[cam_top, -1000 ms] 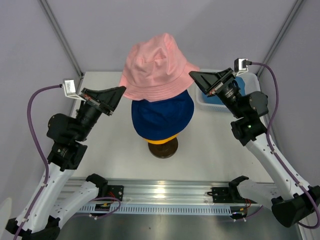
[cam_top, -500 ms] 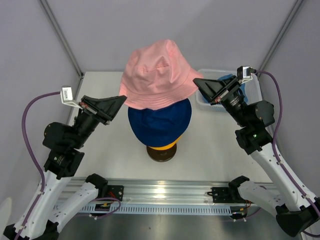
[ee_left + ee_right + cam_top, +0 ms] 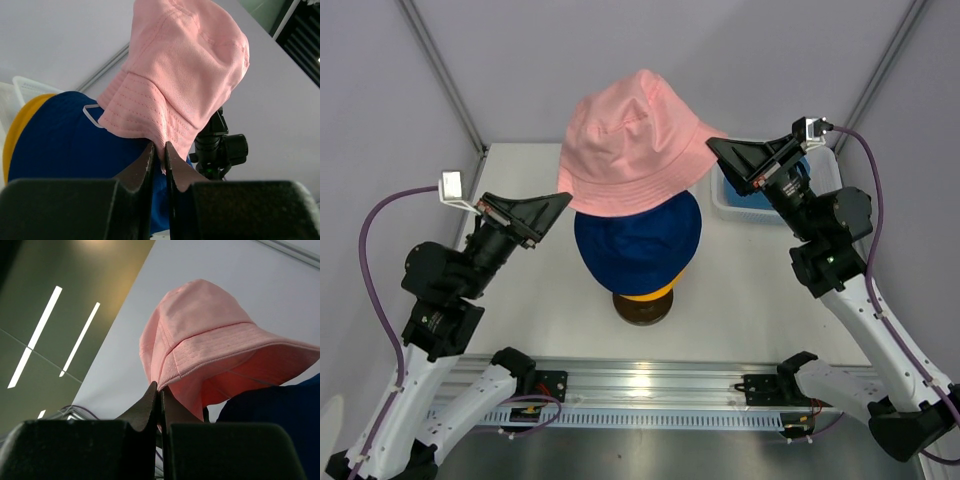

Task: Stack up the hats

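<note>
At frame centre, pink hat (image 3: 635, 140) hangs directly over navy hat (image 3: 638, 245), opposite brim edges pinched by left gripper (image 3: 567, 198) and right gripper (image 3: 711, 148).

Arms raised, angled inward; left gripper (image 3: 563, 198), right gripper (image 3: 713, 149) clamped on pink hat (image 3: 630, 140).

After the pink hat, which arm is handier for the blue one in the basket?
Right, probably: the right gripper sits beside the white basket holding the sky blue hat; the left gripper is beyond the navy hat.
</note>
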Action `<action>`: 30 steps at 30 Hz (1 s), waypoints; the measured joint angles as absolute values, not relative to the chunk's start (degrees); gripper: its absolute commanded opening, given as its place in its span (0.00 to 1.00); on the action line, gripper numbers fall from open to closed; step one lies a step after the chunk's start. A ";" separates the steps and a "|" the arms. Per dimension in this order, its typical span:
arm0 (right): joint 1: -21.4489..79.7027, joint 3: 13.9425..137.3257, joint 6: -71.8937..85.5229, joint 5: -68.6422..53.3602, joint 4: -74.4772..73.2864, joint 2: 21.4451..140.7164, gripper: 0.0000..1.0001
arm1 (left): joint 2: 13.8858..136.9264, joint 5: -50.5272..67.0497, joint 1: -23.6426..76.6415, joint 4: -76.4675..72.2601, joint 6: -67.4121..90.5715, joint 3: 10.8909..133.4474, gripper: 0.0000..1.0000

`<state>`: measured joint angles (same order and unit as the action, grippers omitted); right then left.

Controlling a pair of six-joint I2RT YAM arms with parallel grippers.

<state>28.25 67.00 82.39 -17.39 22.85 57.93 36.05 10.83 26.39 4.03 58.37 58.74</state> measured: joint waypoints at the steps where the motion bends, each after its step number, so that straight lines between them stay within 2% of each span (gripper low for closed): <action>1: 28.56 67.11 82.43 -17.32 22.85 57.93 0.00 | 36.05 10.90 26.39 4.08 59.77 58.74 0.15; 11: 30.46 64.20 83.42 -16.97 22.63 56.14 0.00 | 35.24 14.00 26.39 4.21 68.58 57.32 0.15; 20: 30.92 62.08 82.32 -16.29 18.48 50.59 0.00 | 31.64 14.98 26.39 5.41 68.55 57.12 0.15; 27: 30.96 61.52 84.55 -15.46 18.98 49.98 0.00 | 33.80 15.79 26.39 5.19 68.62 60.51 0.15; 30: 31.00 61.19 86.98 -15.53 19.44 50.46 0.00 | 35.77 17.17 26.39 4.56 68.88 60.99 0.27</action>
